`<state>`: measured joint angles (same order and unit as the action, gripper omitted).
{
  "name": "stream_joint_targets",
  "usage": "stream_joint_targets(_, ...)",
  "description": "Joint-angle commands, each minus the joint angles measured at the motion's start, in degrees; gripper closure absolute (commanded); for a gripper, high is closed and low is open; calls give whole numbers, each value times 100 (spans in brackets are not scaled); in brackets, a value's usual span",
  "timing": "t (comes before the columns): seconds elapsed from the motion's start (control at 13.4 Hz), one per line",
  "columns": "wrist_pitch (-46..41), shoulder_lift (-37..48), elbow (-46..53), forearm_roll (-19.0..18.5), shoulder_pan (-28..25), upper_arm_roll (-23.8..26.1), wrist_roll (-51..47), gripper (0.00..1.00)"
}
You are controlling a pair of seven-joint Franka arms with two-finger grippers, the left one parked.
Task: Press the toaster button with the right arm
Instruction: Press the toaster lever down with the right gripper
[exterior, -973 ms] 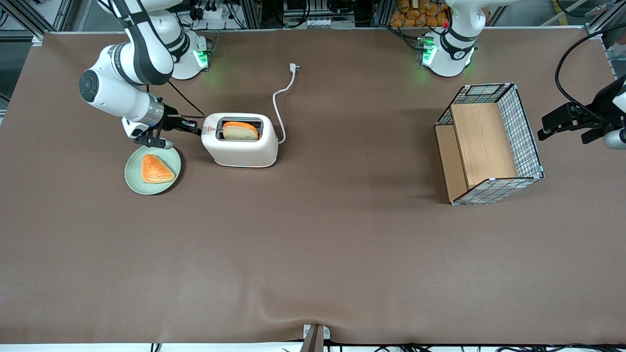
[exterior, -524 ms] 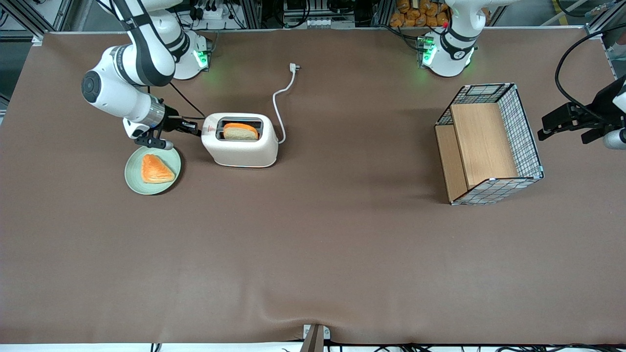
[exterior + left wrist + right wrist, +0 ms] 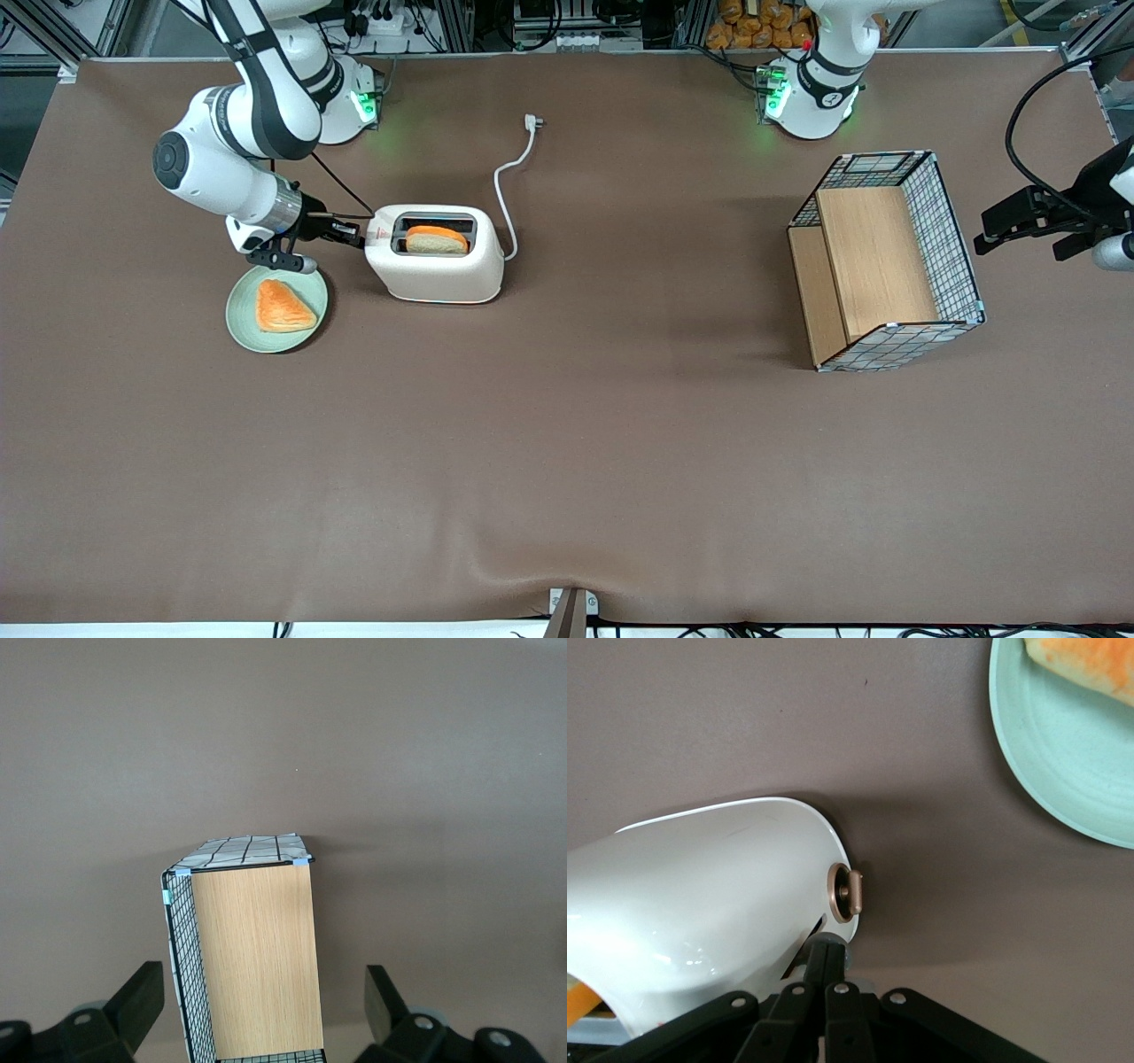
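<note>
I have the toaster button (image 3: 834, 950) right at my fingertips: in the wrist camera the gripper (image 3: 826, 967) sits against the toaster's (image 3: 434, 253) narrow end, just above a bronze-coloured knob (image 3: 844, 892) lower on that same face. The fingers look brought together into one slim point, holding nothing. From the front camera the gripper (image 3: 347, 234) meets the toaster near the small red mark (image 3: 378, 233) on its top edge, with the right arm (image 3: 232, 159) reaching in from the working arm's end of the table.

I judge the pressing step itself is in hand. What the next move calls for is a straight downward push along the end face, kept steady so the tip does not slide off the tab or shove the toaster sideways.

The toaster's slot holds a slice of bread (image 3: 436, 239), standing proud of the top. Just beneath my wrist, nearer the front camera, a pale green plate (image 3: 237, 319) carries an orange pastry (image 3: 282, 307). Well away toward the parked arm's end, a wire-and-wood basket (image 3: 886, 259) lies tipped on its side, nothing visible in it.
</note>
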<state>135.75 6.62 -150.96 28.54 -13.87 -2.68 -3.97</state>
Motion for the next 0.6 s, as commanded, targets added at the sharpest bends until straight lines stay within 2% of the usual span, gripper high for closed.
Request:
stream_joint_targets(0.0, 417, -178, -162, 196, -116, -22, 371, 100)
stream_joint_targets(0.37, 593, -327, -162, 274, -142, -4, 440, 100)
stream_joint_targets(0.52, 733, -476, -162, 703, -221, -13, 895, 100)
